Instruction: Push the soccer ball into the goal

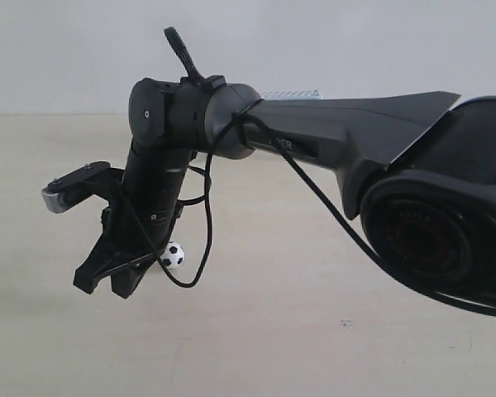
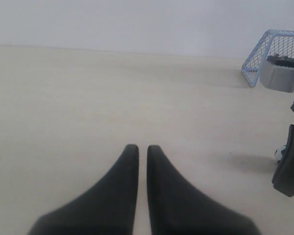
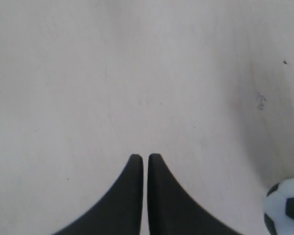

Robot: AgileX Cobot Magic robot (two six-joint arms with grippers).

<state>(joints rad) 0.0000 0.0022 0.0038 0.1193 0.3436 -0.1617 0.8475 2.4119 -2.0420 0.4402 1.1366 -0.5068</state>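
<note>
The soccer ball (image 1: pixel 173 255) sits on the pale table (image 1: pixel 314 347), white with black patches. It is round, so it has no long axis or heading. In the exterior view it lies just beside the right gripper (image 1: pixel 107 281); whether they touch is hidden by the gripper's body and a looping black cable (image 1: pixel 208 207).

The right arm (image 1: pixel 331 136) reaches across from the right of the exterior view and bends at the wrist so the gripper angles down toward the table. In the right wrist view its two dark fingers (image 3: pixel 132 196) lie side by side with only a thin slit between them, holding nothing. The ball is off to one side of them near the picture's corner, cut by the frame edge and not between them.

The left gripper (image 2: pixel 142 149) shows only in its own wrist view, well above bare table, jaws likewise drawn together and empty. That view also shows the goal (image 2: pixel 264 51) well away across the table, a pale blue tube frame with fine netting. It is cut by the picture edge and partly covered by a grey block (image 2: pixel 277 76) on the right arm, so which way its mouth faces is hard to tell. Below the block, a sliver of the ball peeks out beside the right gripper's dark body.

The right arm's large base joint (image 1: pixel 430 236) fills the near right of the exterior view, blurred.
</note>
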